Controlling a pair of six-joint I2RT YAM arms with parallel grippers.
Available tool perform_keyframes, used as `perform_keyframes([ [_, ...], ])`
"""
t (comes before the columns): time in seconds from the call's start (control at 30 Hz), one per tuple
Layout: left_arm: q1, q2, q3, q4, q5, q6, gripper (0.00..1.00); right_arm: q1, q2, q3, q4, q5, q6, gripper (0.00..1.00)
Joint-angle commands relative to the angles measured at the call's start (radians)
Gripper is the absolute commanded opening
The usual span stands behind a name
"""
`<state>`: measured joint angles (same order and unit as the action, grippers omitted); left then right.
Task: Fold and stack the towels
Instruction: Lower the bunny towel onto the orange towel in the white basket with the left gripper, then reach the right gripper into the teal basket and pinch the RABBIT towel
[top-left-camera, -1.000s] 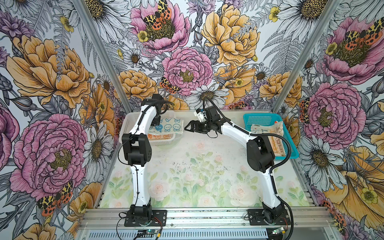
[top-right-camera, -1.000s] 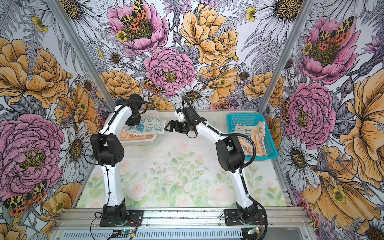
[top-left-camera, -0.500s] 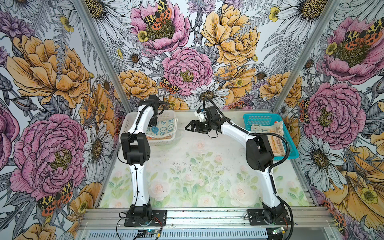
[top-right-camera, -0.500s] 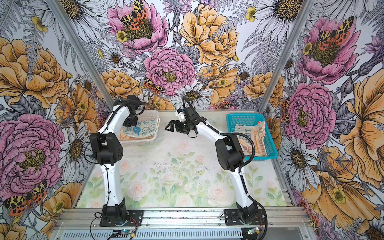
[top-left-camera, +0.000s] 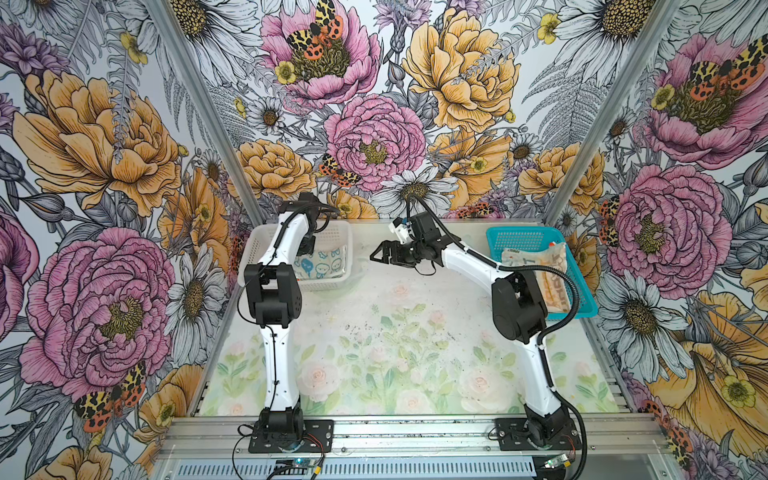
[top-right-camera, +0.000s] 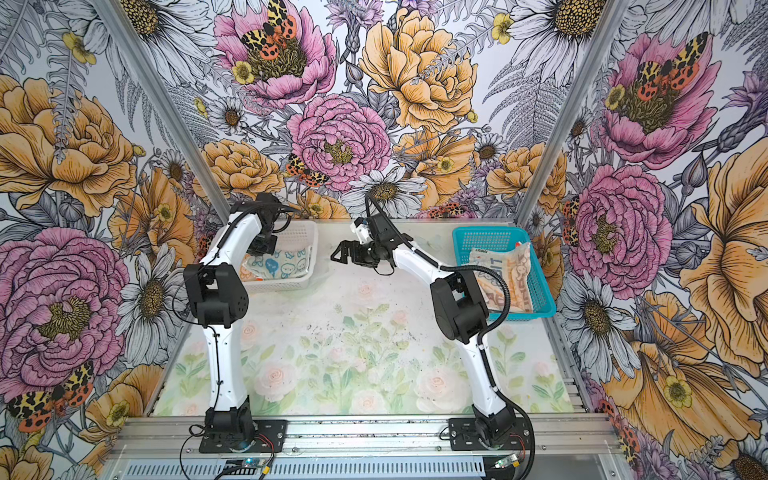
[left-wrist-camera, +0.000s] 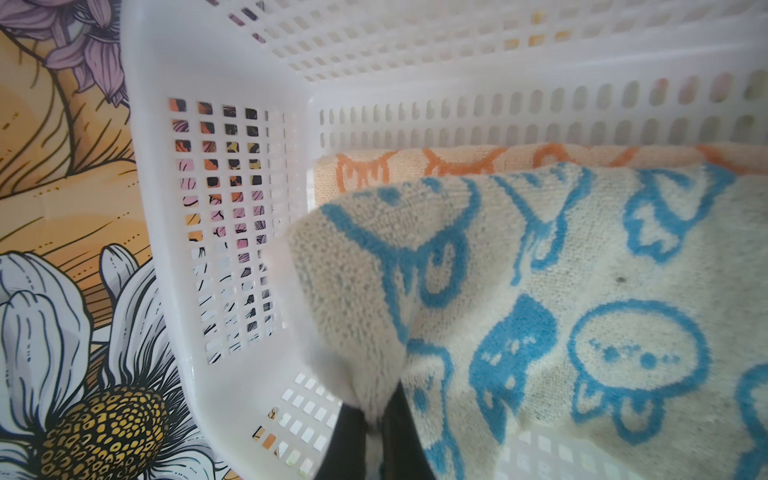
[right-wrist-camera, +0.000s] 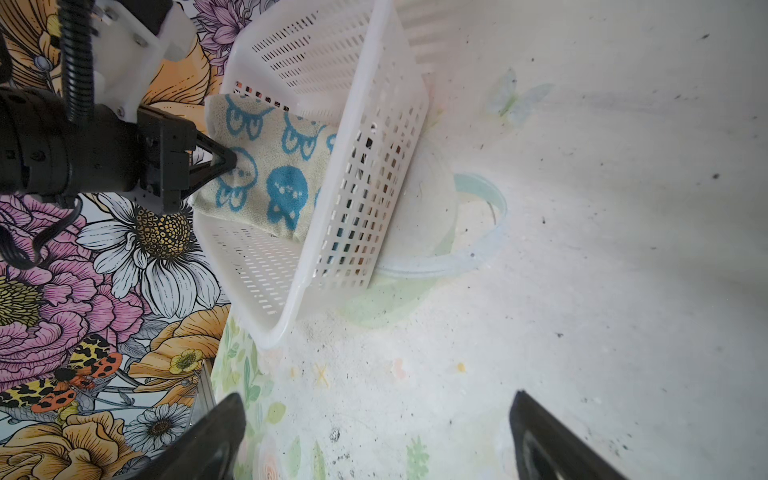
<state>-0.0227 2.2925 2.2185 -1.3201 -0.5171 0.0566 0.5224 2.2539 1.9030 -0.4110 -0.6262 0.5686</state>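
Roughly midway, as I judge it: one pile is begun and more cloth waits. In both top views the white basket (top-left-camera: 334, 235) sits at the upper left of the table (top-left-camera: 395, 332). A folded blue-printed towel (top-left-camera: 322, 266) lies in it. The left wrist view shows an orange towel (left-wrist-camera: 457, 166) beneath, its folded edge showing along the basket's far wall. So two towels look folded and stacked, cream-and-blue over orange.

The left fingers (left-wrist-camera: 351, 440) are clamped together on a corner of the blue-printed towel, low in that wrist frame. The cloth rises from the pinch in a soft hump, so it has not yet been let go and does not lie flat. The right wrist view shows the same pinch from the side, at the basket's open mouth, and the basket looks tilted there only because the camera is angled; it sits flat on the table.

The right fingers (top-left-camera: 385, 251) stand wide apart and hold nothing. They hover over bare table just right of the white basket, pointing toward it.

At the upper right of the top views, a teal basket (top-left-camera: 519, 239) holds the peach towels (top-left-camera: 552, 274). They lie loose and rumpled, not squared, and the right arm hides part of them. How many there are I cannot tell.

What seems left: free the corner so the top towel settles, then fetch, fold and stack what waits in the teal basket.
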Motion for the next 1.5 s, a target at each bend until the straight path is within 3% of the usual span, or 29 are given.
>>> perform_keyframes([
  [0.0, 0.015, -0.049, 0.025, 0.007, -0.019, 0.012, 0.0, -0.007, 0.015, -0.003, -0.006, -0.004, -0.001, 0.99],
  [0.6, 0.055, -0.035, 0.006, 0.008, 0.0, -0.013, 0.0, -0.008, 0.008, -0.007, -0.005, -0.005, 0.0, 0.99],
  [0.83, 0.07, 0.012, 0.014, 0.008, -0.058, -0.041, 0.0, -0.01, -0.012, -0.026, -0.005, 0.001, -0.006, 0.99],
  [0.87, 0.072, 0.013, 0.015, 0.008, -0.051, -0.046, 0.1, -0.01, -0.015, -0.029, -0.006, 0.002, -0.006, 0.99],
  [0.9, 0.072, 0.013, 0.013, 0.01, -0.037, -0.052, 0.29, -0.01, -0.017, -0.031, -0.005, 0.002, -0.005, 0.99],
  [1.03, 0.068, 0.016, 0.018, 0.008, -0.025, -0.067, 0.64, -0.011, -0.032, -0.041, -0.005, 0.006, -0.008, 0.99],
  [1.07, 0.066, 0.013, 0.018, 0.01, -0.028, -0.07, 0.85, -0.013, -0.037, -0.043, -0.005, 0.006, -0.007, 0.99],
  [1.1, 0.063, 0.009, 0.022, 0.01, -0.033, -0.074, 0.99, -0.013, -0.041, -0.045, -0.008, 0.009, -0.012, 0.99],
  [1.27, 0.052, -0.032, 0.053, 0.011, -0.006, -0.096, 0.99, -0.028, -0.104, -0.06, -0.043, 0.049, -0.045, 0.99],
  [1.47, -0.038, -0.075, 0.119, 0.014, 0.003, -0.089, 0.99, -0.086, -0.244, -0.108, -0.123, 0.155, -0.113, 0.99],
])
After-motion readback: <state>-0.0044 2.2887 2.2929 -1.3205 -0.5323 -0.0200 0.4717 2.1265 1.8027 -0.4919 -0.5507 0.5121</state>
